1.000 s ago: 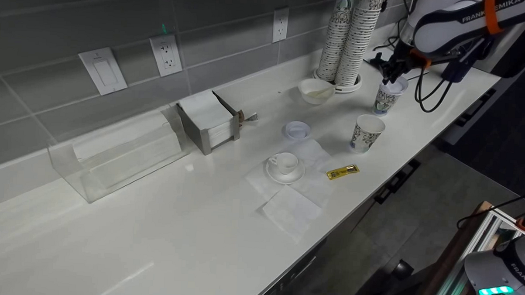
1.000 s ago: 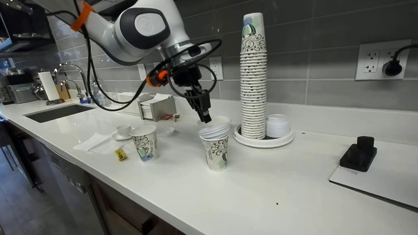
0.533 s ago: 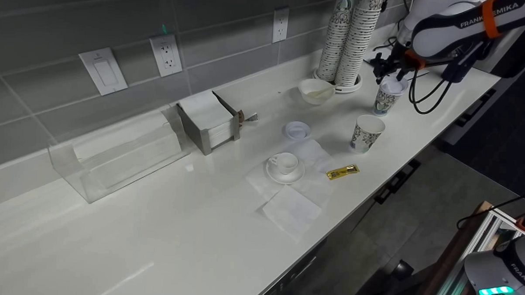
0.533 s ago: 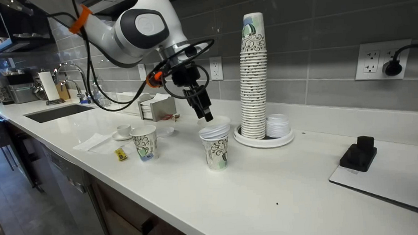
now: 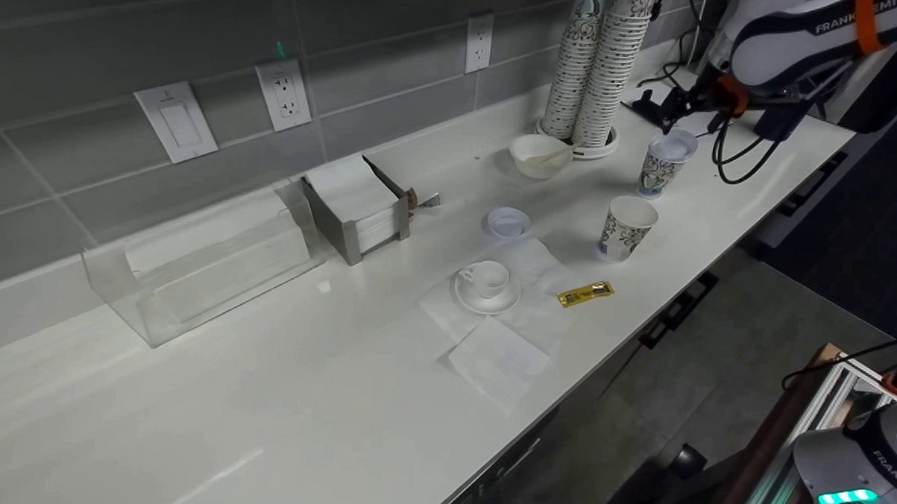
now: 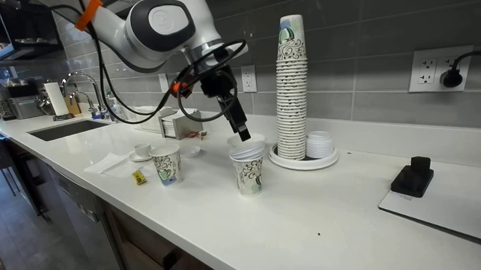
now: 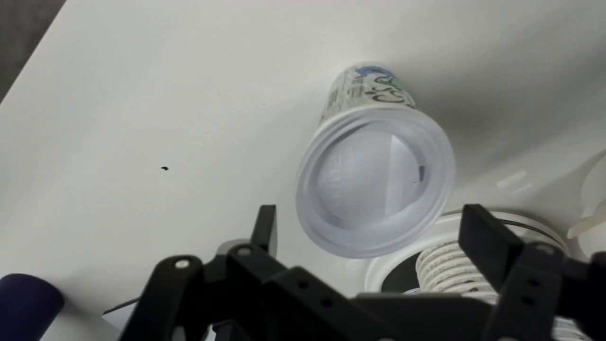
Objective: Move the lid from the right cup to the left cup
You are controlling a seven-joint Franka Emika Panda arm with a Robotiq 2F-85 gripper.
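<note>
2 fingers (image 7: 480, 234) spread wide, and the gripper (image 7: 368, 229) is released, hanging near the top of the right cup (image 6: 249, 177); here's the lid (image 7: 360, 180), aslant on that cup's mouth, apart from the fingertips in the wrist view; nearby, in both exterior views, the left cup (image 6: 166, 167) stands upright, open-mouthed; stacked paper cups (image 6: 292, 95) tower from a round tray (image 6: 304, 165).

The lid (image 7: 371, 182), round and whitish, with a dark slot near its edge and layered rims below, rests tilted on the mouth of the upright right cup (image 6: 249, 176), white with dark scrollwork. The left cup (image 6: 166, 165), similarly printed, stands upright and open-mouthed, apart from it.
</note>
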